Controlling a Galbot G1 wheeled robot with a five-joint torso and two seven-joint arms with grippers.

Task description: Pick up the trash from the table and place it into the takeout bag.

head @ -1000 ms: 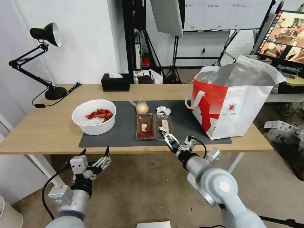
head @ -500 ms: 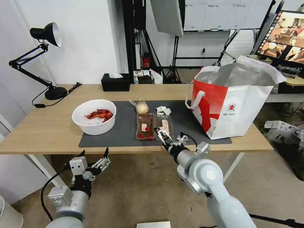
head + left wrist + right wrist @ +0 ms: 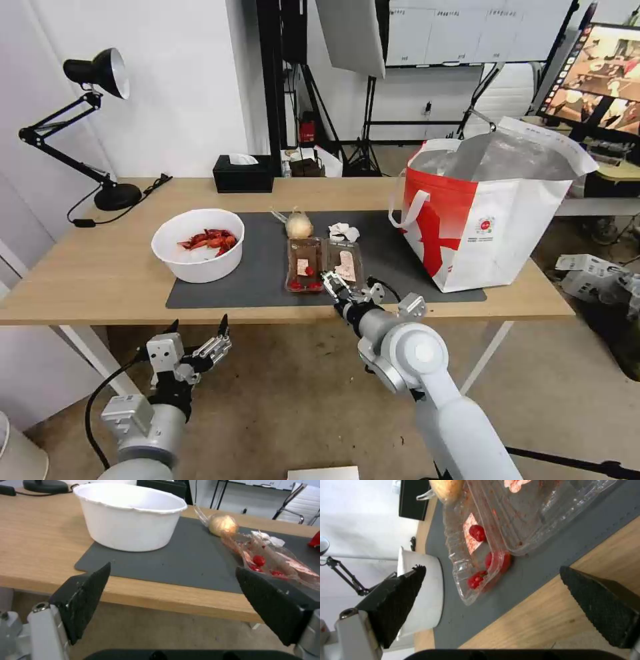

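On the table's (image 3: 100,267) dark grey mat (image 3: 260,283) lies the trash: a white bowl (image 3: 198,247) of red crayfish shells, a clear hinged tray (image 3: 325,265), a knotted beige-filled bag (image 3: 299,227) and a crumpled tissue (image 3: 344,233). The red-and-white takeout bag (image 3: 493,220) stands open at the right. My right gripper (image 3: 330,279) is open at the tray's near edge. In the right wrist view the tray (image 3: 520,517) lies just ahead of the spread right gripper (image 3: 490,568), apart from both fingers. My left gripper (image 3: 200,325) hovers open just in front of the table's front edge, above the height of its top, facing the bowl (image 3: 130,522).
A black tissue box (image 3: 244,173) sits at the back of the table and a black desk lamp (image 3: 100,73) at the back left. Bare wood runs along the front edge and left of the bowl. Boxes lie on the floor at the right (image 3: 593,273).
My right gripper has slid left and forward, from the tray's right half to its near middle edge. The left gripper has sunk slightly. Nothing on the table has moved.
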